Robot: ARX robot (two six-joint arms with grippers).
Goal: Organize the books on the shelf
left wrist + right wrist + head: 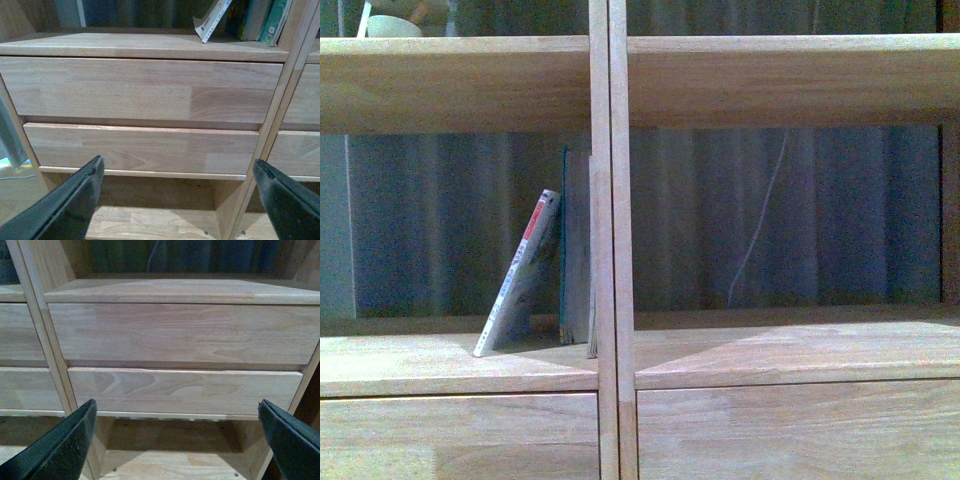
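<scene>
- A thin paperback [520, 280] with a red-and-white spine sits just left of centre in the front view, leaning rightward, its top touching the teal-edged book [566, 250].
- That book stands upright against the central divider of the light-wood shelf [610, 240], beside other upright volumes.
- A pale bowl [392, 26] sits on the upper board, upper left of the frame; a thin cord [760, 215] hangs behind the bare right compartment.
- The left gripper [177, 200] is spread wide and empty, facing the drawer fronts [145, 90].
- The right gripper [177, 440] is likewise spread, gripping nothing.
</scene>
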